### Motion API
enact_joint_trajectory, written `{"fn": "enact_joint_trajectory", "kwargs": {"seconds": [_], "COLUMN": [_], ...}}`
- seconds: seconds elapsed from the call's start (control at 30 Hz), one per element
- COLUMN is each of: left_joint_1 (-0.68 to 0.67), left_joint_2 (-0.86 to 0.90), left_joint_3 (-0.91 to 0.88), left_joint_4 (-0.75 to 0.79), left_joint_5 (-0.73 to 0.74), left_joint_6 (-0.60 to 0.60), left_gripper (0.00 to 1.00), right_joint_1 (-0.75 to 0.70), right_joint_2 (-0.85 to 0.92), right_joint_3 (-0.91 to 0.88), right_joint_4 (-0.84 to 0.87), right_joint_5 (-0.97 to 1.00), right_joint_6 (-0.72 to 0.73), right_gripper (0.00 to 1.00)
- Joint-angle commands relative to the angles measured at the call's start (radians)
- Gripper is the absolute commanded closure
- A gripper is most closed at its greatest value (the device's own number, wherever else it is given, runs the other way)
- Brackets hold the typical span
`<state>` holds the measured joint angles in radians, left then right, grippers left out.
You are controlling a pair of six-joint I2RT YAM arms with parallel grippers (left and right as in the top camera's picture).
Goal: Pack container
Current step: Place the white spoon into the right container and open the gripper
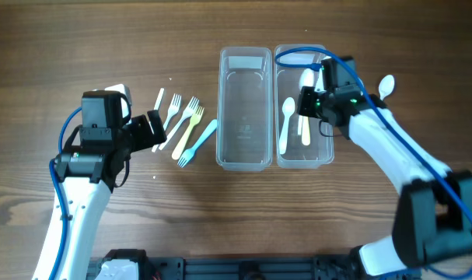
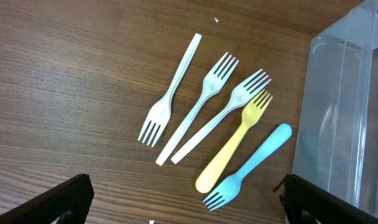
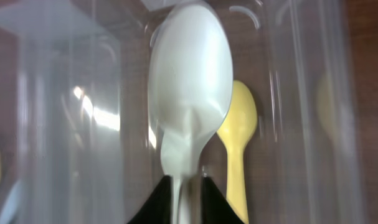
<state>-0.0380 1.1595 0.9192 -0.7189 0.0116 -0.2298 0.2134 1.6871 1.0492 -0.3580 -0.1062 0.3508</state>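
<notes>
Two clear containers stand side by side. The left one [image 1: 245, 51] is empty; it also shows in the left wrist view [image 2: 344, 112]. The right one [image 1: 329, 132] holds a pale spoon [image 1: 287, 120] and a yellow spoon [image 1: 304, 128] [image 3: 238, 124]. My right gripper [image 1: 307, 92] [image 3: 187, 193] is opening to let go of a white spoon [image 1: 306, 78] [image 3: 190, 74] over the right container. Several forks lie left of the containers: white ones [image 2: 201, 102], a yellow one [image 2: 235, 140] and a blue one [image 1: 197, 144] [image 2: 251, 165]. My left gripper [image 1: 154, 131] [image 2: 189, 202] is open and empty well above the table, beside them.
Another white spoon [image 1: 386, 85] lies on the wooden table to the right of the containers. Bare table lies in front of the containers and to the far left.
</notes>
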Motion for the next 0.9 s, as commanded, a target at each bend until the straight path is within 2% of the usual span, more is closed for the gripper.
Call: {"fn": "enact_joint_trajectory", "kwargs": {"seconds": [0.0,0.07,0.2,0.37,0.47,0.6,0.67,0.87], "left_joint_1": [0.006,0.006,0.006,0.006,0.006,0.006,0.006,0.006], "left_joint_2": [0.002,0.002,0.002,0.002,0.002,0.002,0.002,0.002], "left_joint_3": [0.019,0.019,0.019,0.019,0.019,0.019,0.019,0.019], "left_joint_4": [-0.001,0.000,0.000,0.000,0.000,0.000,0.000,-0.001], "left_joint_5": [-0.010,-0.010,-0.010,-0.010,-0.010,-0.010,-0.010,-0.010], "left_joint_6": [0.016,0.016,0.016,0.016,0.016,0.016,0.016,0.016], "left_gripper": [0.00,0.00,0.00,0.00,0.00,0.00,0.00,0.00], "right_joint_1": [0.003,0.002,0.001,-0.052,-0.155,-0.309,-0.372,-0.475], "right_joint_2": [0.018,-0.003,-0.129,-0.357,-0.415,-0.319,-0.212,0.107], "right_joint_3": [0.003,0.017,0.077,0.103,0.103,0.074,0.069,0.088], "right_joint_4": [0.032,0.014,-0.050,-0.069,-0.121,-0.154,-0.154,-0.104], "right_joint_5": [-0.059,-0.058,-0.051,0.207,0.325,0.295,0.254,0.114], "right_joint_6": [-0.130,-0.142,-0.142,-0.141,-0.142,-0.128,-0.078,-0.050], "right_gripper": [0.72,0.65,0.62,0.57,0.56,0.57,0.57,0.61]}}
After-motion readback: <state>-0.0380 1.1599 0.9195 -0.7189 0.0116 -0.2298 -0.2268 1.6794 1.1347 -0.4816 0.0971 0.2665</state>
